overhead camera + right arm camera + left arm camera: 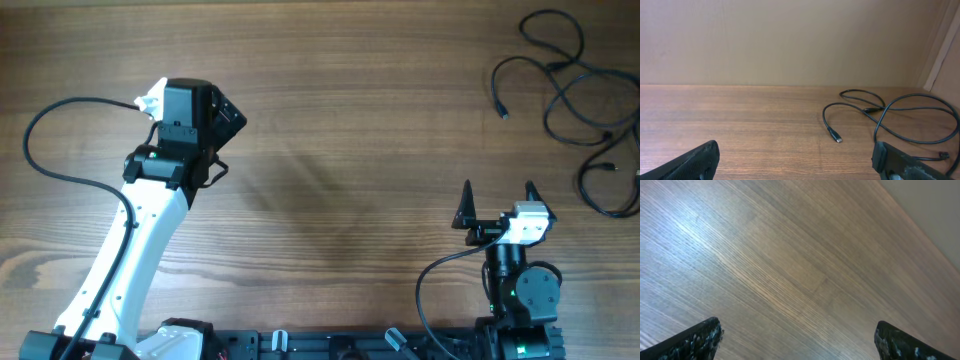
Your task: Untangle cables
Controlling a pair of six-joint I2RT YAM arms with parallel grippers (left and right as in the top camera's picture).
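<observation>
The cables (pixel 553 67) lie in loose, overlapping black loops at the table's far right corner, one plug end (pixel 503 112) pointing toward the middle. In the right wrist view the cables (pixel 875 111) lie ahead and to the right, a plug (pixel 836 137) nearest. My right gripper (pixel 498 192) is open near the front edge, well short of the loops, with nothing between its fingers (pixel 695 162). My left gripper (pixel 210 125) is far away at the left and stands open (pixel 797 340) over bare wood. No cable shows in the left wrist view.
The wooden table (pixel 340 150) stretches between the two arms. A beige wall (pixel 790 40) rises behind the far edge. Each arm's own thicker black wire (pixel 60 110) loops beside it. The arm bases stand along the front edge.
</observation>
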